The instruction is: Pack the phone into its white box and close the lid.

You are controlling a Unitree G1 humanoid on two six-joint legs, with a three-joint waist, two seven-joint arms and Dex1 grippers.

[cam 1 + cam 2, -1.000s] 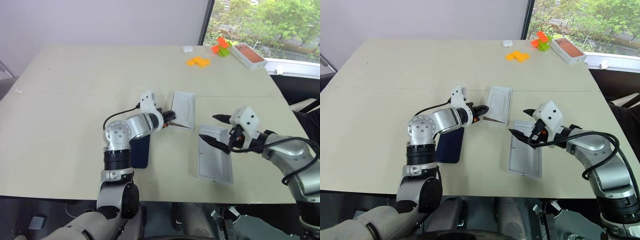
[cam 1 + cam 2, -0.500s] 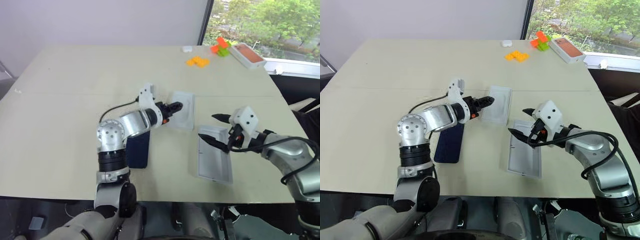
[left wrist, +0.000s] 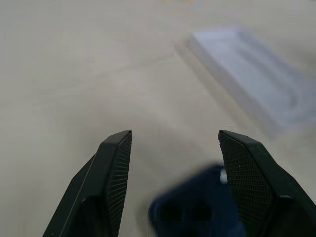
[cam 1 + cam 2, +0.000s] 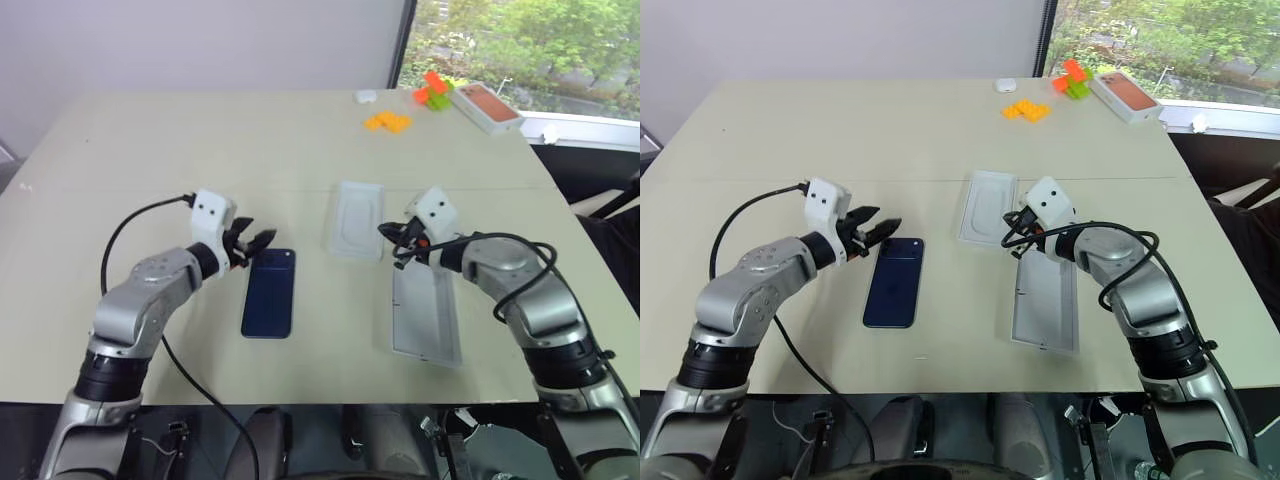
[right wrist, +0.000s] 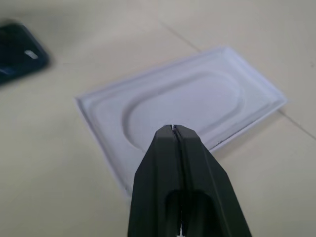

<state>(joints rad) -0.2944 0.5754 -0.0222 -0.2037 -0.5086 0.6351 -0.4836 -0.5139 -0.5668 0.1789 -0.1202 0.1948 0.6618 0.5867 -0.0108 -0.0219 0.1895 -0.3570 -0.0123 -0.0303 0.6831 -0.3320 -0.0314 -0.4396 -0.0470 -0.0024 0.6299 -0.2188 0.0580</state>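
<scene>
Phone (image 4: 269, 292) looks glossy, stiff, likely slippery: pinch its long edges; your left gripper (image 4: 262, 240) gapes empty, right gripper (image 4: 388, 231) pinched closed on nothing

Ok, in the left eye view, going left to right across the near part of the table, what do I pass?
Left hand → phone → thin white insert → right hand → white box.

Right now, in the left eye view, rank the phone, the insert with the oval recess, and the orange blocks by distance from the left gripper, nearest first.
From the left gripper:
1. phone, just beside its fingertips.
2. insert, mid-table toward the right gripper.
3. orange blocks, far edge near the window.
</scene>
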